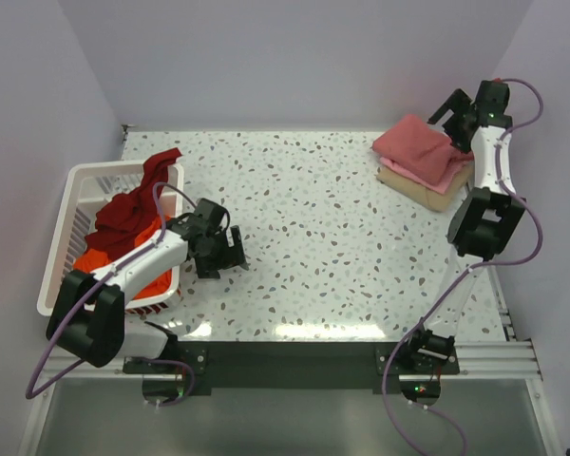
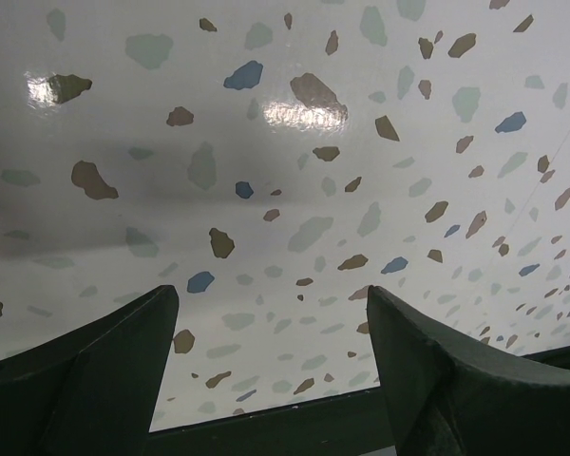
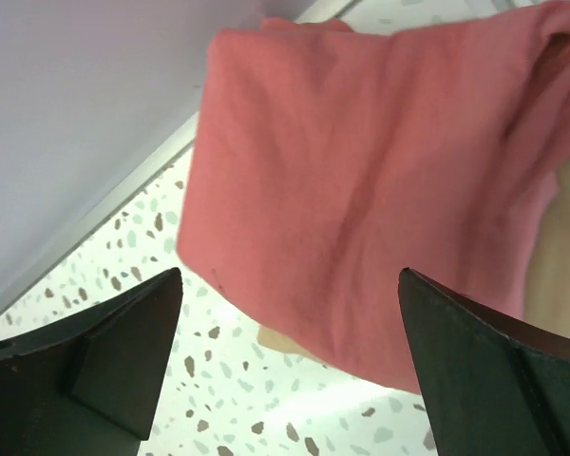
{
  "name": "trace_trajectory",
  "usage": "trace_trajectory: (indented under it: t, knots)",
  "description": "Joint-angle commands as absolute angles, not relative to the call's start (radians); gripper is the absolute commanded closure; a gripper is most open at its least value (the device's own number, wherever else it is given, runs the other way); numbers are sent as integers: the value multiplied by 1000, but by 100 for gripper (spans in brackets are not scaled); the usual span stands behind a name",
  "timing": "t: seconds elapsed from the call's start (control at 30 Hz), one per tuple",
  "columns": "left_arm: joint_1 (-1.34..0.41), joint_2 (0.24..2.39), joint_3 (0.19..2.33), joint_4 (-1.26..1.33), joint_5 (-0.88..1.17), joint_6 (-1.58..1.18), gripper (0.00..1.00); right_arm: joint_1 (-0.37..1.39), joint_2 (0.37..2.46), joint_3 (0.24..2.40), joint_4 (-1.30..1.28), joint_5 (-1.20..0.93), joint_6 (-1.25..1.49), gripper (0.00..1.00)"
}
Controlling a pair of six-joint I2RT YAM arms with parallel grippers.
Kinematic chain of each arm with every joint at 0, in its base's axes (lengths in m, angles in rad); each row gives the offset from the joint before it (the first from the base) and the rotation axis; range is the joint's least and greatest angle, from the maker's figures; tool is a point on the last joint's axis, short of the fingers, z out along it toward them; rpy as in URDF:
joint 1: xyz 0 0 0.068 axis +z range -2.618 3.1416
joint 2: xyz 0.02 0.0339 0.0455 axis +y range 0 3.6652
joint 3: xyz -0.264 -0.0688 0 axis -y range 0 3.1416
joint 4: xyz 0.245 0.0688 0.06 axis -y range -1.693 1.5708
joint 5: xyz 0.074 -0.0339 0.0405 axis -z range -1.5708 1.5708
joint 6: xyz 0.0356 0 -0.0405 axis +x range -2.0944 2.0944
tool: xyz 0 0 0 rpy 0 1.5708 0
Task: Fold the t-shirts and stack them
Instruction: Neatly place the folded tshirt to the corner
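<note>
Hovering over folded pink shirt [image 1: 420, 144], right tool [image 3: 290, 271] spread wide, shirt's long axis slanting far-left to near-right, left tool [image 2: 272, 290] gaping above bench [image 1: 342, 247].

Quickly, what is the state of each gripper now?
Left gripper: open, empty, over speckled table.
Right gripper: open, empty, by folded rose-red cloth t-shirt.

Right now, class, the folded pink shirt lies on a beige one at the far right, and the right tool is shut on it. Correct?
No. The right tool is open, not shut on the pink shirt, as the right wrist view shows. The rest holds.
</note>
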State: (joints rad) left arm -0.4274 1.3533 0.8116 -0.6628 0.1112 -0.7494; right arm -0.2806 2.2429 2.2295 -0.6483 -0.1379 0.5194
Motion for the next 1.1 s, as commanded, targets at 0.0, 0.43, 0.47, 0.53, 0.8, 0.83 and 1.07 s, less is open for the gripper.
trace_trajectory:
  t: [0.0, 0.43, 0.47, 0.53, 0.8, 0.83, 1.07]
  knots:
    - [-425, 1321, 848, -644, 101, -761, 14, -279, 2063, 2136, -604, -40, 488, 1]
    - [-436, 1258, 900, -624, 63, -701, 12, -269, 1674, 1769, -592, -69, 350, 1]
    - [-439, 1256, 902, -629, 58, -696, 12, -256, 1642, 1728, -583, -89, 348, 1]
    - [-452, 1252, 910, -632, 49, -689, 12, -198, 1540, 1605, -563, -106, 336, 1]
    - [-512, 1195, 956, -653, 2, -686, 11, 78, 1304, 1295, -655, -66, 360, 1]
    - [-515, 1189, 968, -664, -20, -689, 11, 110, 1284, 1273, -663, -58, 374, 1]
    - [-555, 1101, 1032, -719, -106, -709, 11, 227, 1117, 1137, -771, -3, 429, 1]
